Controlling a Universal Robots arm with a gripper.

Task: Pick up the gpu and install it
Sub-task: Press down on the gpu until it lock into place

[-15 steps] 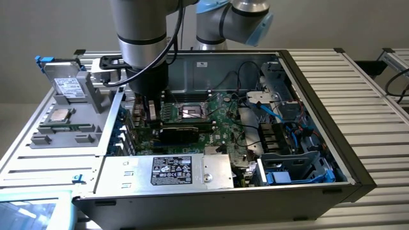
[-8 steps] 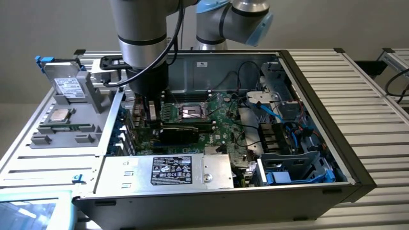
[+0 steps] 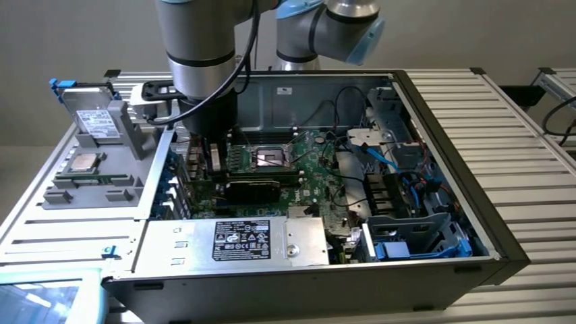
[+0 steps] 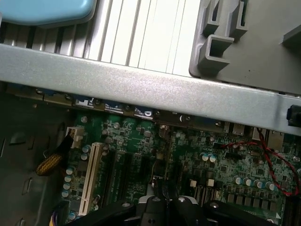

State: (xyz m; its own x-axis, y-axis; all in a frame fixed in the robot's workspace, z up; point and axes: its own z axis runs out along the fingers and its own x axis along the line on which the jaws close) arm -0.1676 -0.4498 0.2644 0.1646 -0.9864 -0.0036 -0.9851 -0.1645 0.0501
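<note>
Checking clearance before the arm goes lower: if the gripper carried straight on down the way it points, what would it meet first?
Likely the gpu directly beneath the gripper, seated over the motherboard; depth is hard to judge.

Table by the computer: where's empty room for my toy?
Bare slatted table on the exterior view's right of the computer case, and a strip in front of the grey holder. Inside the case it's crowded: motherboard, cables, robot arm.

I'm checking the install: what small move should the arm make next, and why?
Probably a gentle push straight down. The claw is shut, low inside the case, by the graphics card, which stands across slots on the green board; whether it is fully seated cannot be told.
</note>
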